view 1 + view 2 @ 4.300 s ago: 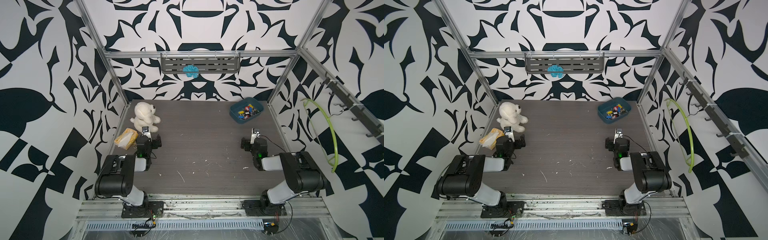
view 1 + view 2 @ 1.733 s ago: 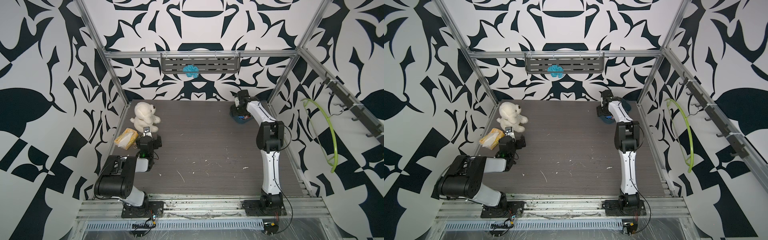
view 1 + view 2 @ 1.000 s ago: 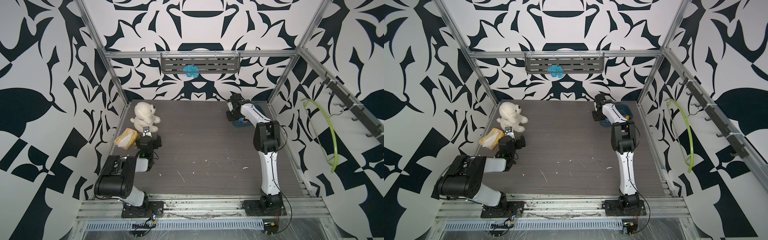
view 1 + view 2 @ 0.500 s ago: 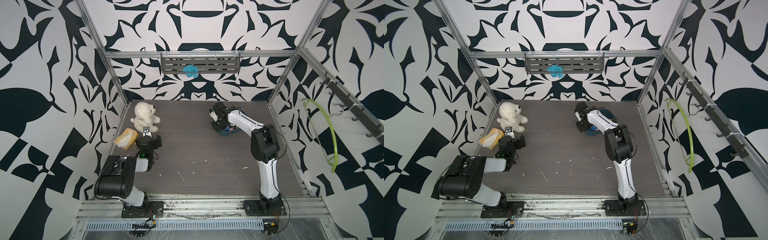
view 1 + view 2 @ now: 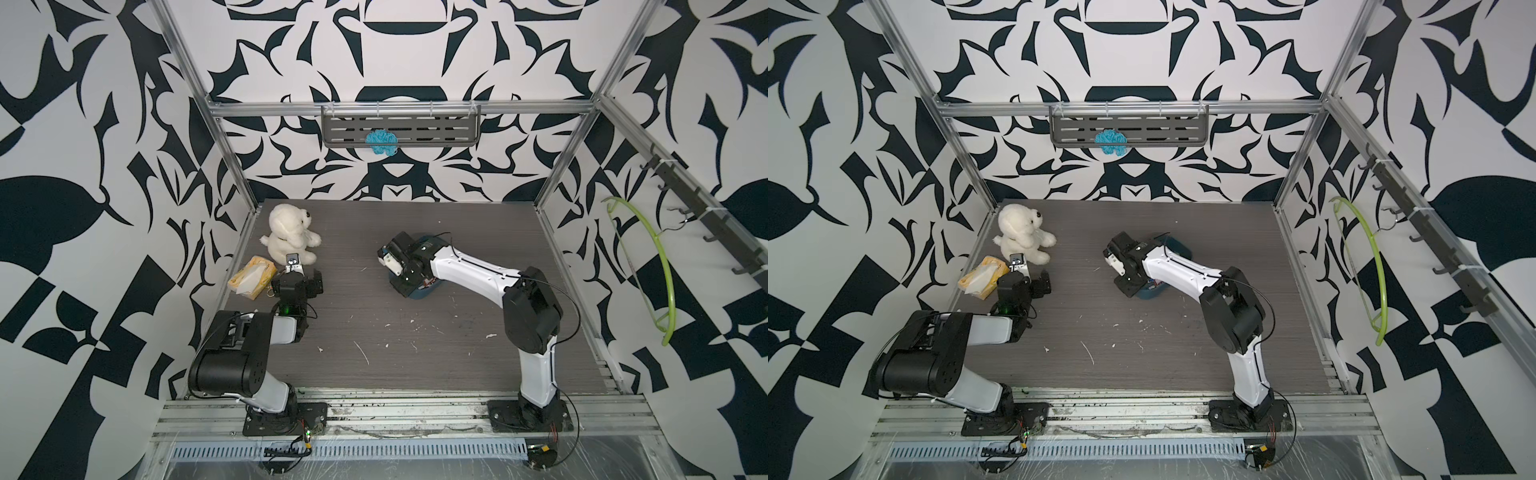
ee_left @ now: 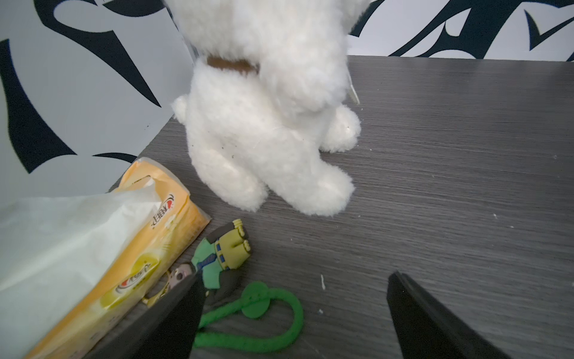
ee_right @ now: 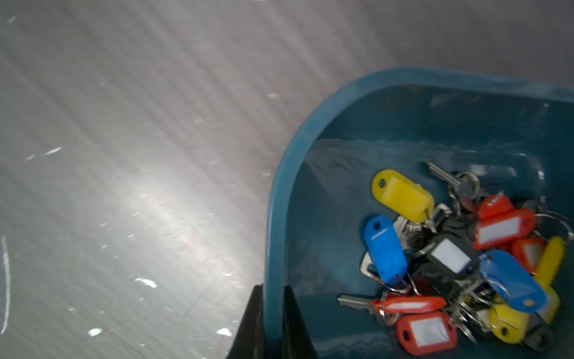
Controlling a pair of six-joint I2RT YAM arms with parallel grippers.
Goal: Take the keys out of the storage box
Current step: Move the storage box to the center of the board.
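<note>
1. While the right hand (image 7: 273, 310) is closed tight on the low wall of the storage box (image 7: 279, 202), one finger inside and one outside, the box lies near the middle of the table (image 5: 478, 353), mostly hidden under the arm.
2. The keys (image 7: 450, 258) are all inside the box, in one tangled heap.
3. I judge them small, hard and slippery. Their rings hook together, so one pull may lift several, and a plastic tag looks the best place to grip.
4. The tags point in many directions. The box's long axis seems to run from near to far, but I cannot be sure.
5. The left hand (image 6: 295, 279) is wide open and empty, at the left beside the tissue packet (image 6: 139, 264).
</note>
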